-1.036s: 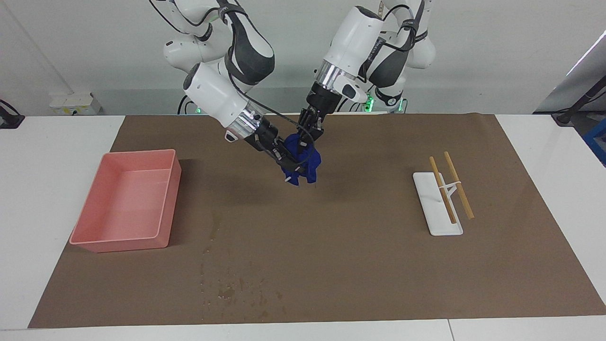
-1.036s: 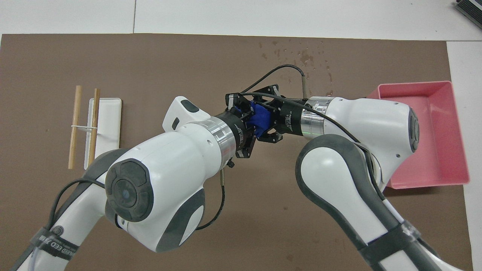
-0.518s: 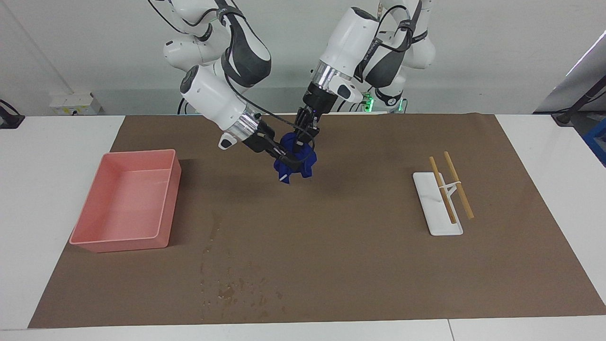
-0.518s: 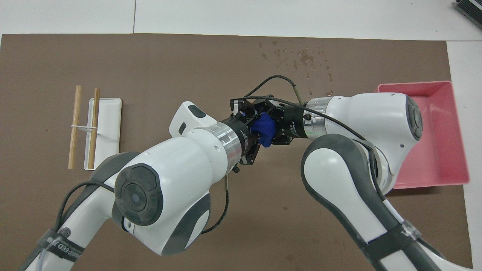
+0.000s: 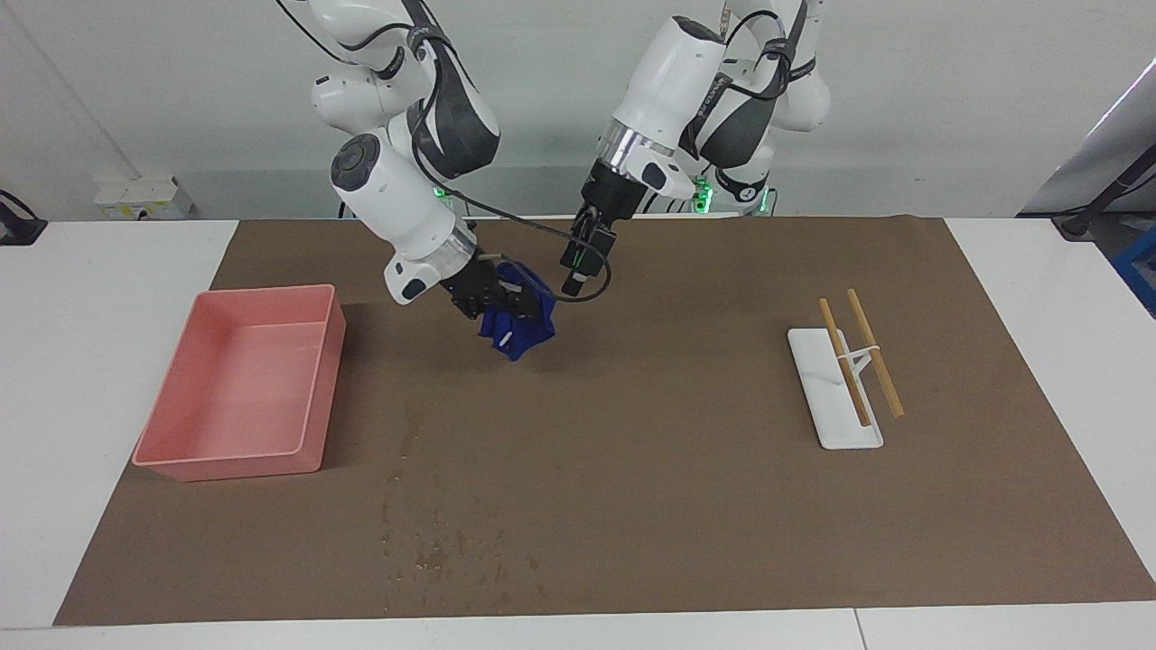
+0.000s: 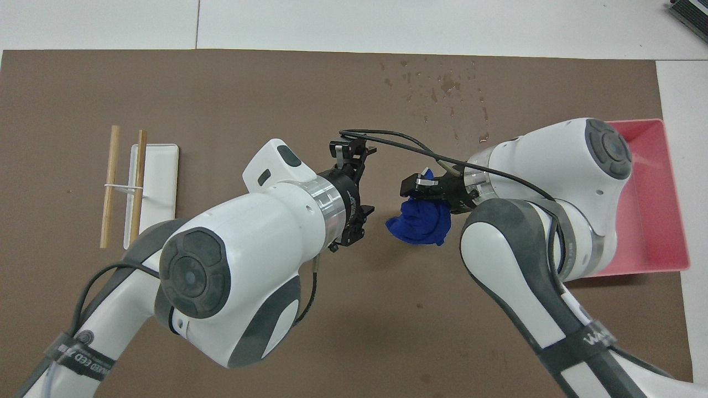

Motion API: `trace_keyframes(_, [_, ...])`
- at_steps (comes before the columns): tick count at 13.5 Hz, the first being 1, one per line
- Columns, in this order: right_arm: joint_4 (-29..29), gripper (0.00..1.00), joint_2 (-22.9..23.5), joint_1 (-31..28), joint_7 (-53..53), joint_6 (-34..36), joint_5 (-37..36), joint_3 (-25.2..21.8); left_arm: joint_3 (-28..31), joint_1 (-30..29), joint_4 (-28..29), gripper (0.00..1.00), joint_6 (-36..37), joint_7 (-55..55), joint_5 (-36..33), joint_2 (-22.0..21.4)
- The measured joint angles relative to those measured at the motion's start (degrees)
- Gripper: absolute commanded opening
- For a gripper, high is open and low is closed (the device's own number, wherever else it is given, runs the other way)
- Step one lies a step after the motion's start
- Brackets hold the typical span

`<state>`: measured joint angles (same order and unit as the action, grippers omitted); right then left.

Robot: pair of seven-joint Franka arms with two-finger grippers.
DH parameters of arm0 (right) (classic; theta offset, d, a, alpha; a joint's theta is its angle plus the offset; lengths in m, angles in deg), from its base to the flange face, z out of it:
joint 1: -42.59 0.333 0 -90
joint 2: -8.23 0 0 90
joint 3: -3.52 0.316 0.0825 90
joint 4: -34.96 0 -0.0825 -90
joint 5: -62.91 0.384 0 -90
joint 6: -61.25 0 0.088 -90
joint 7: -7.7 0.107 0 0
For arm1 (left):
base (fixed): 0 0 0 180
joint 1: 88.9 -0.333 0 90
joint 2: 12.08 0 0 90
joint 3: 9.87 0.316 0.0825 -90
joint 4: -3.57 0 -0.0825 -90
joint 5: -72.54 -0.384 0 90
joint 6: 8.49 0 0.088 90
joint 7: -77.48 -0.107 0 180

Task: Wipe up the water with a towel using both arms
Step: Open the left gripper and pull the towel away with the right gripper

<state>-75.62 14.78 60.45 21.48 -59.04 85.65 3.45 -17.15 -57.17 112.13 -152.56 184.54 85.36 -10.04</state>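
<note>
- We saw the right gripper pinching the towel in the air over the brown mat.
- We saw the left gripper's fingers wide open.
- The water lay farther from the robots.

Even, bright, diffuse light falls from above; both views are sharp throughout, with no motion blur. Shadows are soft: a faint dark patch lies on the brown mat under the towel, and the pink tray casts a narrow shadow beside its wall. The water glints weakly near the mat's edge farthest from the robots. White arm shells show mild glare.
</note>
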Motion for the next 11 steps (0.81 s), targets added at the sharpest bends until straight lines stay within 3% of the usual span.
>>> trace_keyframes(6, [-1.8,0.00,1.6,-3.3,-24.0,-0.3,-18.8,0.0,0.6,-11.9,-1.3,1.00,13.5,-34.8,0.0,-0.4])
trace_keyframes(8, [-2.3,0.00,2.6,-3.5,-29.9,-3.0,-24.4,0.0,0.8,-15.6,-3.2,1.00,19.8,-47.7,-0.7,-0.4])
trace_keyframes(11, [-2.7,0.00,5.1,-5.0,-39.9,-10.0,-33.0,0.0,0.9,-19.2,-6.8,1.00,29.5,-62.6,-7.9,-0.4])
